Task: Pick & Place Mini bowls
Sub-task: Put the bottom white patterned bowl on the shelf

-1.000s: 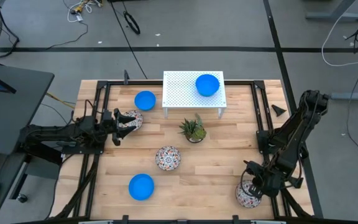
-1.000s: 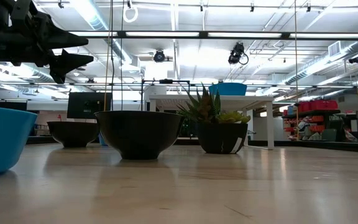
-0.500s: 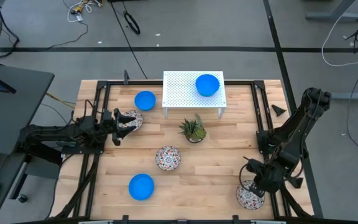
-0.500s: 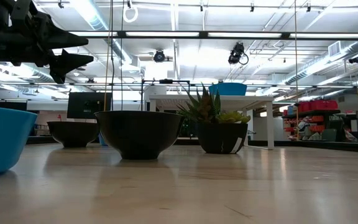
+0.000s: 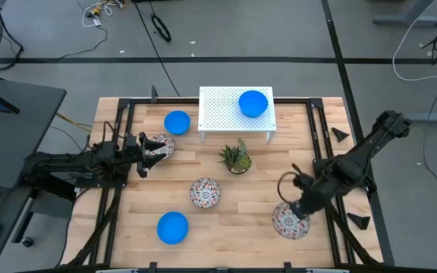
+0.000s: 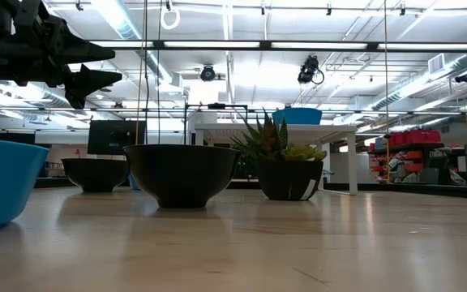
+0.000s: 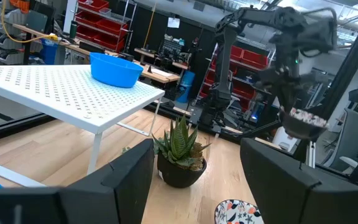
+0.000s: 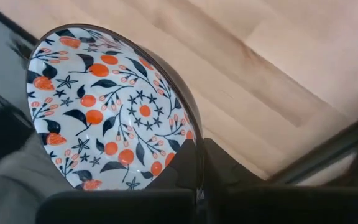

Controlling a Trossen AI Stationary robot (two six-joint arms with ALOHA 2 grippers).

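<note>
Three blue mini bowls show in the high view: one (image 5: 253, 103) on the white rack, one (image 5: 177, 121) left of the rack, one (image 5: 172, 227) near the table's near edge. A floral bowl (image 5: 204, 192) sits mid-table. Another floral bowl (image 5: 161, 145) lies just beyond my left gripper (image 5: 144, 149), which hangs open above the table (image 6: 83, 77). My right gripper (image 5: 300, 206), near the right side, is shut on the third floral bowl (image 5: 289, 222). My right gripper holds the floral bowl by its rim (image 8: 194, 163). One finger (image 8: 229, 169) lies outside the wall and the other is on the inner side. The bowl is tilted and lifted clear of the table, hanging below the gripper (image 7: 303, 122).
A small potted plant (image 5: 236, 157) stands in front of the white perforated rack (image 5: 226, 114). A black frame (image 5: 315, 144) runs along the table's sides. Bare wood lies between the mid-table bowl and my right gripper.
My right gripper, still shut on the floral bowl, has carried it from the near right corner toward the table's left and a little toward the far edge, with the arm rising higher above the table. The left arm has kept still.
</note>
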